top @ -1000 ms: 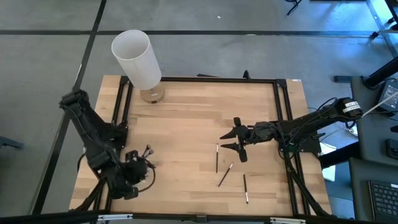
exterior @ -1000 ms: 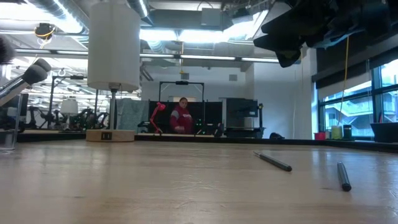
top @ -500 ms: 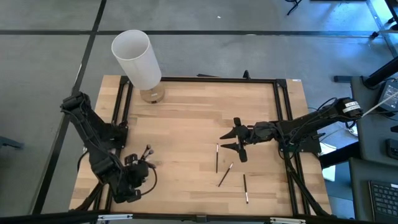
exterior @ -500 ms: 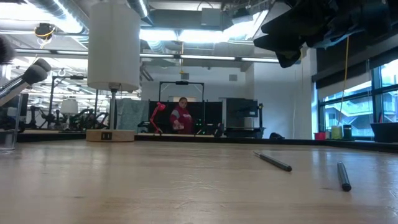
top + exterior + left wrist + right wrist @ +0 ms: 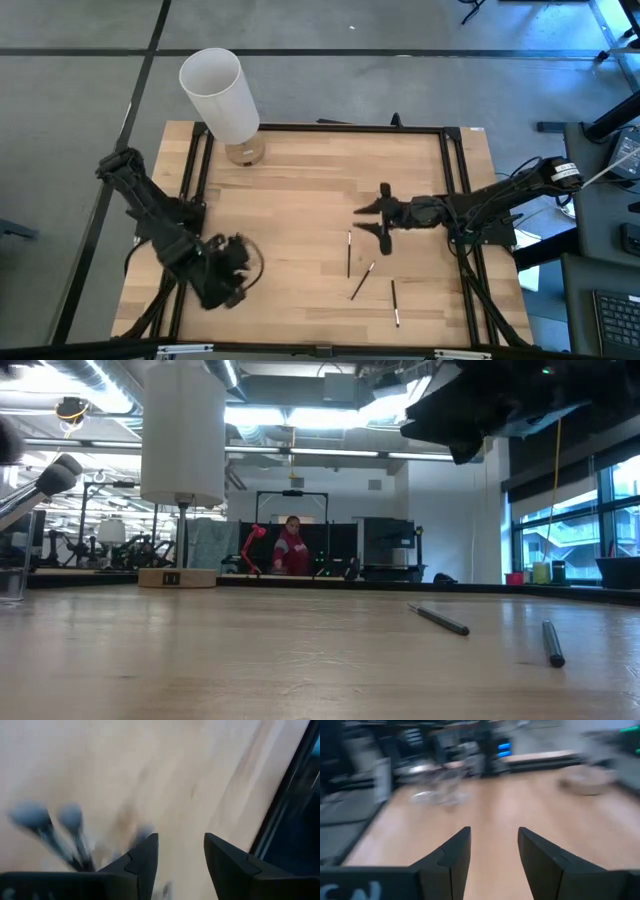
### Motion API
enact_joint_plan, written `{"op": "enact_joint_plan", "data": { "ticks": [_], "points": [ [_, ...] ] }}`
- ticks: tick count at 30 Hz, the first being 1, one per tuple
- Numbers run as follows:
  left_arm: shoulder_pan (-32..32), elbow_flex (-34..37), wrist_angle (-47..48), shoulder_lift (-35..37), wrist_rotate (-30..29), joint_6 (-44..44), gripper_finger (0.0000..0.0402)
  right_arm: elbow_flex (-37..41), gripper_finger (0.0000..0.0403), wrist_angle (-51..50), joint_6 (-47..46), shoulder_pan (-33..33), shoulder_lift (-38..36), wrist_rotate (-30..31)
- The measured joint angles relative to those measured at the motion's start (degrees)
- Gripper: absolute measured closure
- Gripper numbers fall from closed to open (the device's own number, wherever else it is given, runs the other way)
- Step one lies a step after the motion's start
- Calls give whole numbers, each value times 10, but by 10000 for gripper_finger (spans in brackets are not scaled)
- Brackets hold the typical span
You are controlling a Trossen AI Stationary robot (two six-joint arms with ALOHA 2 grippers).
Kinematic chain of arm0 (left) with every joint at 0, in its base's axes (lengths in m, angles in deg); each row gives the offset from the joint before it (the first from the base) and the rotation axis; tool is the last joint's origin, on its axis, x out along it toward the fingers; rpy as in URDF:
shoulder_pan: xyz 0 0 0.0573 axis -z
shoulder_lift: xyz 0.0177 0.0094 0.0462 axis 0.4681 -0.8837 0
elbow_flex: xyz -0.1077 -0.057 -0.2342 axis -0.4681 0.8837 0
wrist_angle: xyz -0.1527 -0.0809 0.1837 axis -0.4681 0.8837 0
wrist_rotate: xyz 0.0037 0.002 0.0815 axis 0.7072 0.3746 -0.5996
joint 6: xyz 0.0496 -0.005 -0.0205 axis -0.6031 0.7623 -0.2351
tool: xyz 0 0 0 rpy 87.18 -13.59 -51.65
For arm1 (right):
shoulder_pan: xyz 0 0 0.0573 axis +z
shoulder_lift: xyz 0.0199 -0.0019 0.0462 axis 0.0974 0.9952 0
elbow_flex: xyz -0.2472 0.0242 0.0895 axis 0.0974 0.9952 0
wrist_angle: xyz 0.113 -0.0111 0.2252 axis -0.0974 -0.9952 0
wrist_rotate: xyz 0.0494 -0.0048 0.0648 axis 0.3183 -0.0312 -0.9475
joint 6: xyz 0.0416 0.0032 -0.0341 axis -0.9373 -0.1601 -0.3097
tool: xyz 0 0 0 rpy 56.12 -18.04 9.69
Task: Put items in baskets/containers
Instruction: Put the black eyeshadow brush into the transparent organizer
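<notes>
Your three loose brushes (image 5: 349,253) lie flat on the worktop (image 5: 310,180), one lengthwise, one diagonal; both grippers' fingers (image 5: 145,857) are parted, empty.

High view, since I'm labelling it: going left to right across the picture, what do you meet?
Left tool → white cylinder, above it in the picture → brush → slanted brush → right tool → last brush.
</notes>
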Motion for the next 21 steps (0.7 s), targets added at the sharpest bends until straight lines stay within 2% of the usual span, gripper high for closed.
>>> {"op": "enact_joint_plan", "data": {
  "ticks": [3,5,8,10,12,16,19,21],
  "points": [
    [-55,-43,-1,3,-47,-53,248,-26,240,-32,-8,-1,-9,87],
    [-92,-71,-2,3,-85,-100,249,-50,240,-79,-14,0,-23,124],
    [-148,-82,-50,3,-158,-164,251,-100,240,-184,-14,2,-55,173],
    [-189,-76,-103,-10,-169,-207,251,-142,240,-282,-14,8,-80,215],
    [-228,-59,-168,-37,-154,-232,251,-184,240,-400,-34,16,-101,258],
    [-293,-47,-323,-135,-107,-257,251,-221,240,-629,-184,37,-137,321],
    [-325,-47,-466,-218,-35,-259,251,-213,240,-744,-282,49,-164,347],
    [-342,-56,-517,-268,29,-234,252,-203,240,-793,-335,50,-179,360]
  ]
}}
